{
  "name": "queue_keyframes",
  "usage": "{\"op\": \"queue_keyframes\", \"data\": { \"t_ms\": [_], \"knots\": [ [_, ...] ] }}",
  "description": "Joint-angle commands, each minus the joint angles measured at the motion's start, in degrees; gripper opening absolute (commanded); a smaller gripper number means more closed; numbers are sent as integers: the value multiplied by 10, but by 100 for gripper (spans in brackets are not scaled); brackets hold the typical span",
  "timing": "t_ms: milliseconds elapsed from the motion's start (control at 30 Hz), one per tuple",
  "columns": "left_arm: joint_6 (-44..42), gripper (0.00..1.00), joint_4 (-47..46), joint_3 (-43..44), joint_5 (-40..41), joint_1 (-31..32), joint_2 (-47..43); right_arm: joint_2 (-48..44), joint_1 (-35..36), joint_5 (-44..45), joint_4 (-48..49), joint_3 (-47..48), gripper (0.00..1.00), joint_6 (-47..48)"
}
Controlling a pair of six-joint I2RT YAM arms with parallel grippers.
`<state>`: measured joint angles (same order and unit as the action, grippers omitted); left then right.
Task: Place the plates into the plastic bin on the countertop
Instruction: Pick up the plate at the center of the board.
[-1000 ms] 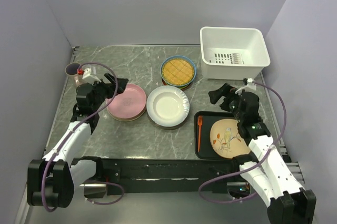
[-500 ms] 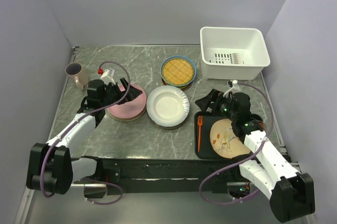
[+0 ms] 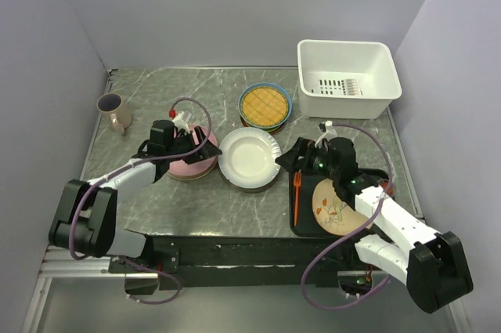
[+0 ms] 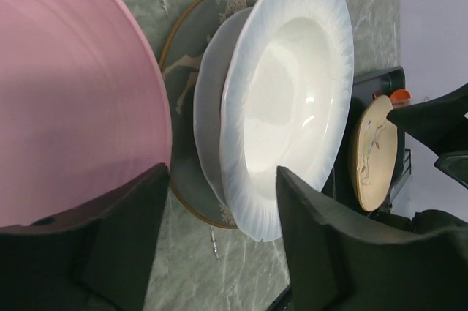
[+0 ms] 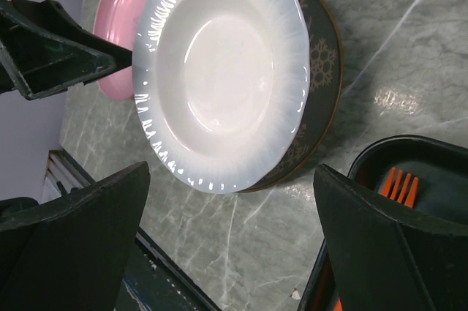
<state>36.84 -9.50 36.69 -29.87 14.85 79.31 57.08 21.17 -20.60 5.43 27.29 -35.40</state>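
A white fluted plate (image 3: 249, 157) sits on a dark grey plate (image 5: 322, 84) at the middle of the countertop (image 3: 196, 192). A pink plate (image 3: 190, 151) lies just left of it, and a yellow lattice plate (image 3: 264, 104) tops a stack behind it. The white plastic bin (image 3: 347, 77) stands empty at the back right. My left gripper (image 3: 200, 147) is open over the pink plate's right rim (image 4: 66, 91), its jaws facing the white plate (image 4: 285, 99). My right gripper (image 3: 291, 159) is open and empty just right of the white plate (image 5: 219, 62).
A black tray (image 3: 304, 219) at the front right holds a beige bird-pattern plate (image 3: 338, 204) and an orange fork (image 3: 297, 192). A tan mug (image 3: 113, 111) stands at the back left. Grey walls enclose the countertop on three sides.
My left gripper has moved right, from near the mug to over the pink plate. My right gripper has moved left and forward to the white plate's right edge. No plate has moved.
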Motion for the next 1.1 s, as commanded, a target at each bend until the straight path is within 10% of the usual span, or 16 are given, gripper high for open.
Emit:
{"op": "queue_keyframes", "data": {
  "t_ms": [0,367,533,1067],
  "knots": [
    [3,61,-50,22,-27,18,22,15,8,3,40,-2,100,-8],
    [10,45,-64,35,-8,65,53,23,9,3,48,-9,100,-11],
    [6,2,-55,45,-12,72,71,24,9,2,43,-11,99,-8],
    [55,1,-82,15,4,71,-26,1,9,2,34,-22,100,-11]
  ]
}}
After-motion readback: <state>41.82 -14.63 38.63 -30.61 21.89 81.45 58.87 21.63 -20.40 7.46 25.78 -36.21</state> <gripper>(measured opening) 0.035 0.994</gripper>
